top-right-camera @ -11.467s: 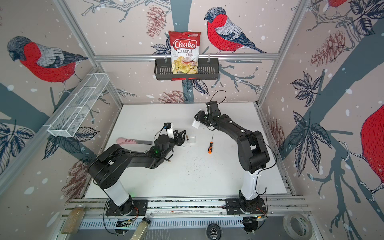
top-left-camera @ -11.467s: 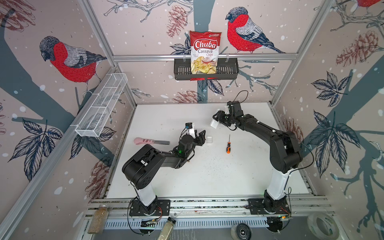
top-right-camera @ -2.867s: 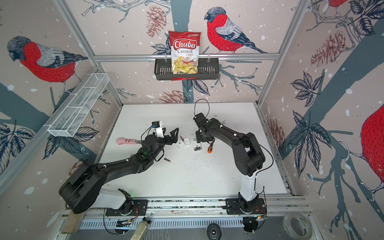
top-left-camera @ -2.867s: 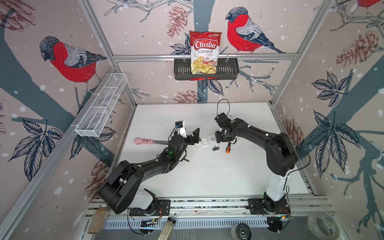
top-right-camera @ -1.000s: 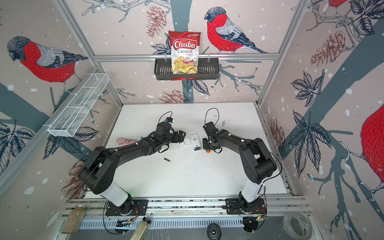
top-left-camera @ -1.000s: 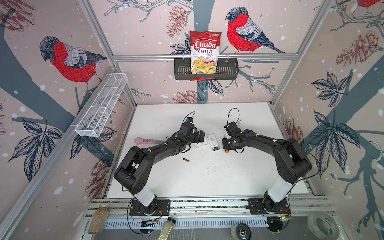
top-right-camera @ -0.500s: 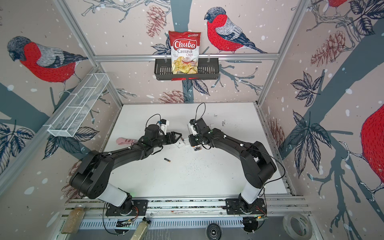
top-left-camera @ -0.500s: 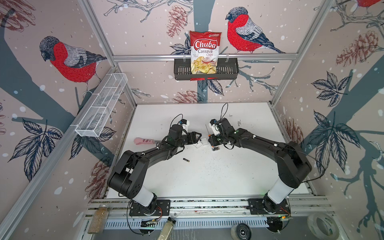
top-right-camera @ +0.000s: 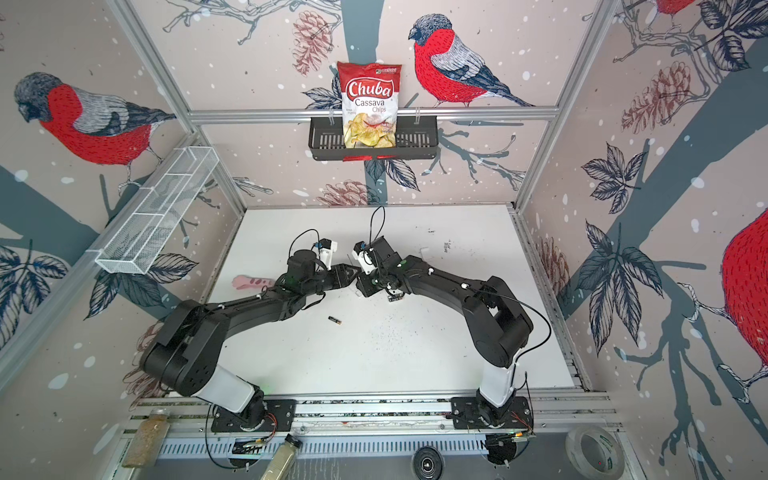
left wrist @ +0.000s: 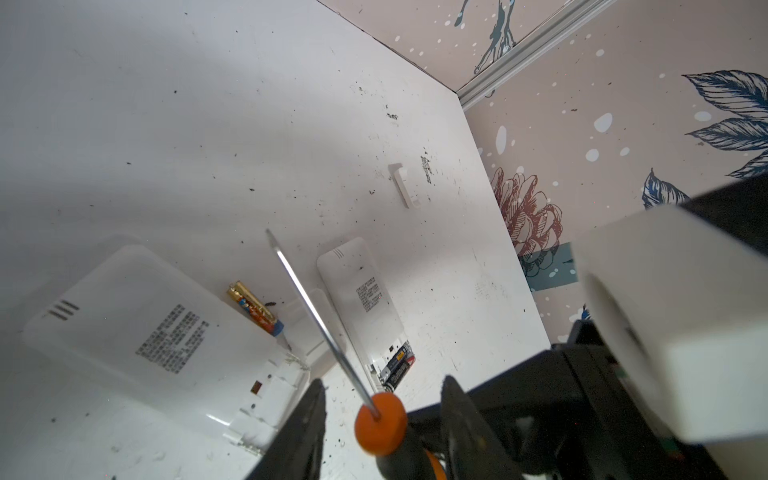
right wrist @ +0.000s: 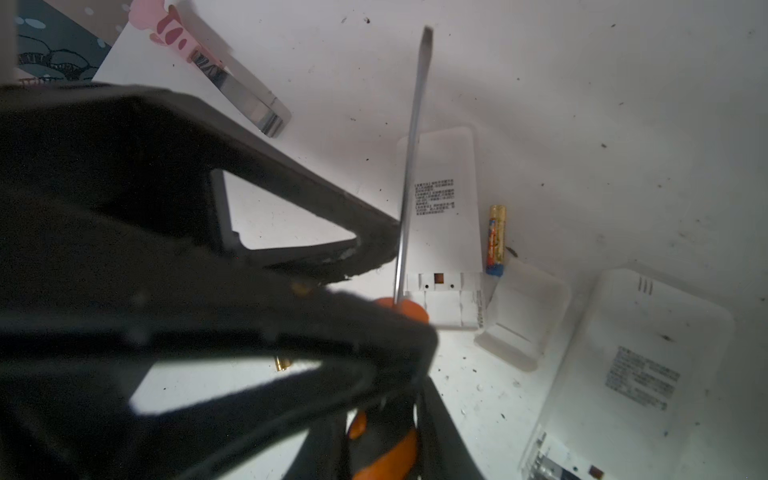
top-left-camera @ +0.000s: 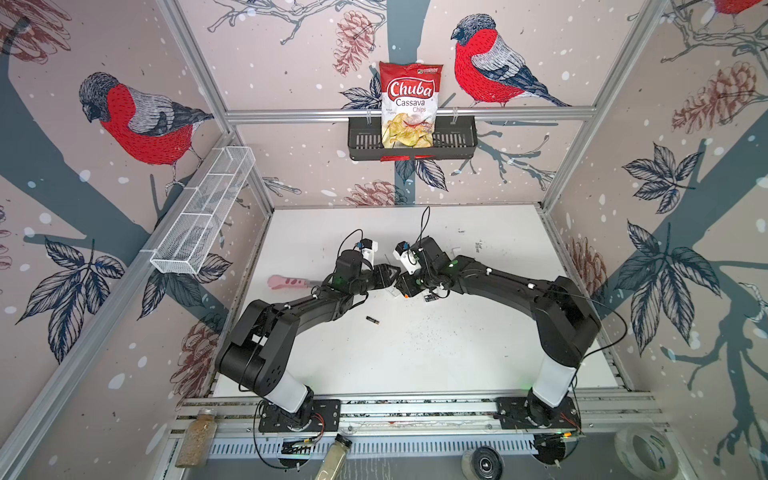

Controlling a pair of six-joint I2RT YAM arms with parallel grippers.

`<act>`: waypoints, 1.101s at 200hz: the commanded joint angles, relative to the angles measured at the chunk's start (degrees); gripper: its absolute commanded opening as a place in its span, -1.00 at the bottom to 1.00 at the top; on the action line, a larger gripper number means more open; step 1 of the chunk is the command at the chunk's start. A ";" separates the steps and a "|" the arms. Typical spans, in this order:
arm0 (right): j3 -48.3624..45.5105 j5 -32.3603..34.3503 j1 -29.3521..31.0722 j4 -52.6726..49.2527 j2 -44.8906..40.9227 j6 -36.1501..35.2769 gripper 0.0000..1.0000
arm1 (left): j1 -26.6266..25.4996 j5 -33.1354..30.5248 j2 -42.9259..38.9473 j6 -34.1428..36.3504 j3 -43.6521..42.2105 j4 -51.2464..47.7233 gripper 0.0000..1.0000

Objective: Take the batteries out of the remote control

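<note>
My right gripper (right wrist: 386, 440) is shut on the orange-and-black screwdriver (left wrist: 380, 424), whose steel shaft points out over the table. My left gripper (left wrist: 384, 386) is open, one jaw on each side of the screwdriver's orange collar with gaps on both sides. Both grippers meet mid-table in both top views (top-left-camera: 390, 274) (top-right-camera: 349, 274). Two white remote controls lie back up: one (left wrist: 145, 332) has an empty bay, the other (left wrist: 361, 303) holds black batteries (left wrist: 397, 365). A gold-and-orange battery (left wrist: 253, 307) lies between them. A black battery (top-left-camera: 372, 319) lies alone towards the front.
A loose white battery cover (right wrist: 523, 316) lies between the remotes, and another cover (left wrist: 403, 185) lies farther back. A pink-handled knife (top-left-camera: 286, 282) lies at the left of the table. A wire basket (top-left-camera: 203, 212) hangs on the left wall, a black rack with a chips bag (top-left-camera: 409, 104) behind.
My right arm has swung in to meet the left one at the middle of the table, carrying the screwdriver. My left jaws have narrowed round its handle.
</note>
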 commanded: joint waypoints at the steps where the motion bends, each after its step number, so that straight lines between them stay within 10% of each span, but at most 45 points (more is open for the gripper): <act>1: -0.27 -1.73 0.17 1.03 -1.11 -1.34 -0.70 | 0.40 0.85 0.98 -1.22 -0.21 4.50 -0.20; 160: -2.15 -0.79 0.16 1.14 -4.04 -1.41 -0.68 | 1.90 5.01 4.82 -4.71 1.28 9.91 -1.00; 220: -6.82 -3.17 -2.72 8.17 -8.88 0.51 0.19 | 3.51 6.70 5.60 -9.18 0.23 14.70 -1.00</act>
